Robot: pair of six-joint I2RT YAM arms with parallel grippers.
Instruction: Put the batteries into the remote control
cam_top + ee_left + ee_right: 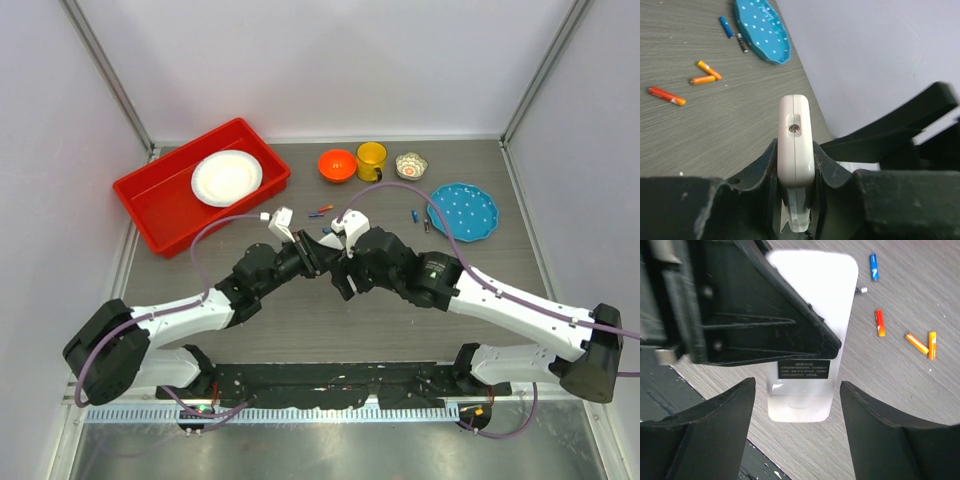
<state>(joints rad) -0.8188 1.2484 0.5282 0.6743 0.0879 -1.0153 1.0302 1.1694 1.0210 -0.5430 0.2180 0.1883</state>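
Our left fingers (pixel 757 172) clench the remote control (pixel 796 145) edge-on; our right fingers (pixel 875 425) stand spread near it, batteries (pixel 708 70) loose on the bench (pixel 725 130).

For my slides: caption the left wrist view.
Left gripper clamps the remote control end-on; loose batteries lie on the table near a blue plate.

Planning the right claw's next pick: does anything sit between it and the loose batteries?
Yes: the remote control, clamped in the left claw, lies directly before the open right claw; batteries lie beside it.
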